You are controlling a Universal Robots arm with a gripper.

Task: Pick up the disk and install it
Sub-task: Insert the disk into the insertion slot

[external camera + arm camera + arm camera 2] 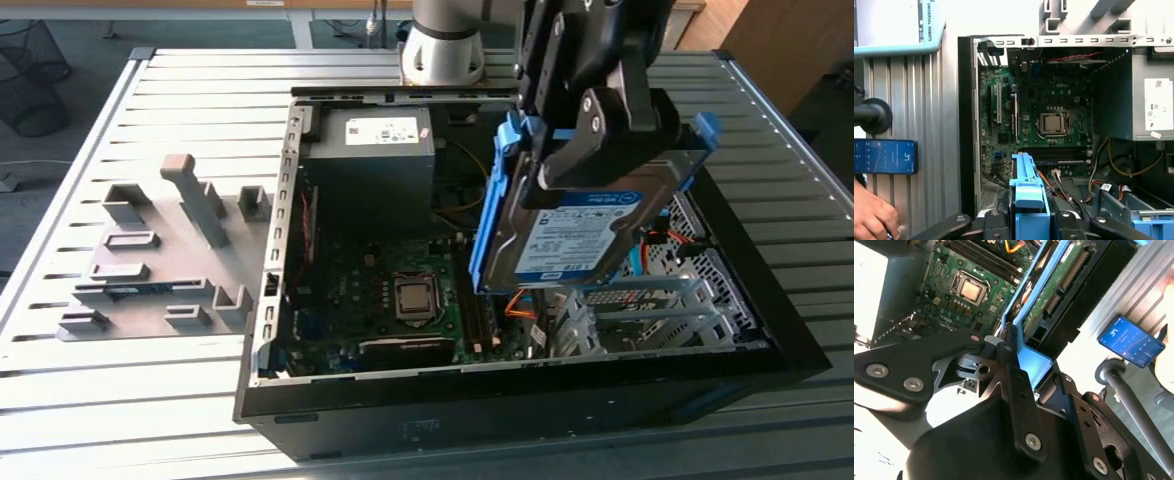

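The disk [587, 235] is a silver hard drive with a white-and-blue label in a blue plastic frame. It hangs tilted on edge above the open computer case [400, 400], over the drive cage [654, 310] on the exterior view's right. My gripper [603, 150] is shut on its upper end. In the second wrist view the disk's green circuit side [1054, 290] and blue frame run away from my gripper [1019, 355]. In the first wrist view the blue frame [1028, 192] sticks up between my fingers [996, 220].
Inside the case lie the motherboard with its processor [416, 296] and a grey power-supply box [374, 150]. A grey fixture plate [147, 250] lies on the slatted table at the exterior view's left. A phone [885, 156] and a person's hand [874, 215] are beside the case.
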